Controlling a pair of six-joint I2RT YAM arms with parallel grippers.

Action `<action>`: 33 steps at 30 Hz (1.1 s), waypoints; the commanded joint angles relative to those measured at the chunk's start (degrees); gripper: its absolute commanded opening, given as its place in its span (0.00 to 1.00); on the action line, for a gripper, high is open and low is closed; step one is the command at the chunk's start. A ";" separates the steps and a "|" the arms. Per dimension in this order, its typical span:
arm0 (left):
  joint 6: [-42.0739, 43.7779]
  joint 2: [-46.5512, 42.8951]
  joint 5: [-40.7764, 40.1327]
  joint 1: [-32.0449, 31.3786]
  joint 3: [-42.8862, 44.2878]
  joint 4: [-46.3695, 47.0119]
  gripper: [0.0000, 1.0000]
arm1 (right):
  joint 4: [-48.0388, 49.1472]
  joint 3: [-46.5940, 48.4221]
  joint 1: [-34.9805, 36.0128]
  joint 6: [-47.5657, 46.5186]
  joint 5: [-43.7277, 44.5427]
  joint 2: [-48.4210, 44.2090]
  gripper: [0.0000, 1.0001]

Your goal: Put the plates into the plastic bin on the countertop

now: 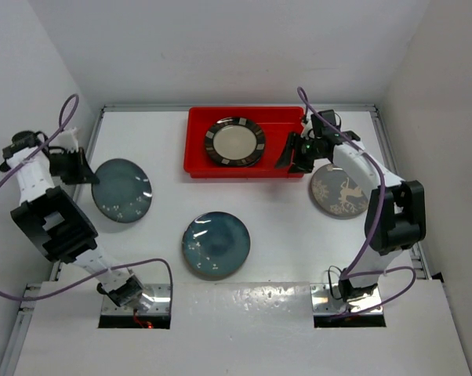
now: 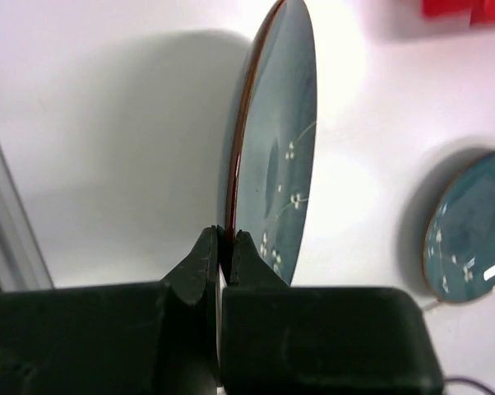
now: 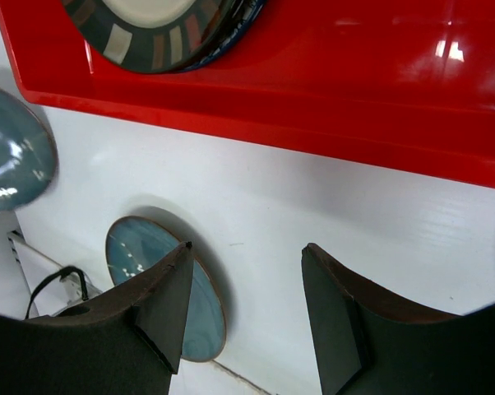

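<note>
Top: bin (image 1: 197, 145) at 12 o'clock, banded plate (image 1: 234, 142) already inside. Grey plate (image 1: 339, 193) at 3, second teal plate (image 1: 216, 244) centre. Left gripper (image 1: 79, 168) at 9 on teal plate (image 1: 121, 190). Left wrist: jaws pinched on its rim, probably the only hold a flat plate offers. Right wrist: right gripper (image 3: 247, 304) part open, empty, just beside the bin wall.

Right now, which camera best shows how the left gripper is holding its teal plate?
Left wrist: the left gripper is seen shut on the rim of the teal plate, edge-on and close. Top external shows the plate's whole face, but the grip is tiny. Right wrist catches only a blurred slice, probably this plate, at frame left.
</note>
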 commanded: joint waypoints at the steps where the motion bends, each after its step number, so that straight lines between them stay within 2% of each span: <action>1: -10.60 -3.74 1.50 -3.25 7.73 6.74 0.00 | 1.58 -0.98 -0.46 0.01 -0.96 -3.27 0.55; 3: -16.40 -3.74 -2.36 -4.32 12.90 11.75 0.00 | 1.58 -1.77 -0.46 -0.25 -0.87 -3.80 0.55; 6: -22.29 -1.29 -2.92 -7.56 22.38 13.26 0.00 | 1.23 -2.65 -0.37 -0.86 -0.96 -4.32 0.55; 9: -27.92 1.96 -4.92 -13.62 29.60 15.10 0.00 | 1.58 -4.23 -0.46 -0.43 -0.87 -4.85 0.55; 12: -31.96 5.13 -8.00 -21.79 35.49 17.30 0.00 | 2.20 -6.08 -0.55 -0.08 -0.96 -5.64 0.55; 17: -36.53 12.42 -8.54 -36.54 46.67 19.40 0.00 | 2.46 -8.01 -0.20 -0.16 -0.96 -6.96 0.55; 23: -41.02 18.31 -8.54 -47.10 47.56 28.10 0.00 | 3.16 -10.12 -0.28 0.10 -0.96 -7.67 0.55; 28: -42.60 22.79 -11.70 -50.54 46.34 34.08 0.00 | 2.73 -10.56 0.24 0.45 -1.40 -7.93 0.55; 33: -47.44 28.41 -8.19 -51.60 48.27 36.46 0.00 | 2.11 -11.44 0.94 -0.16 -1.23 -8.54 0.55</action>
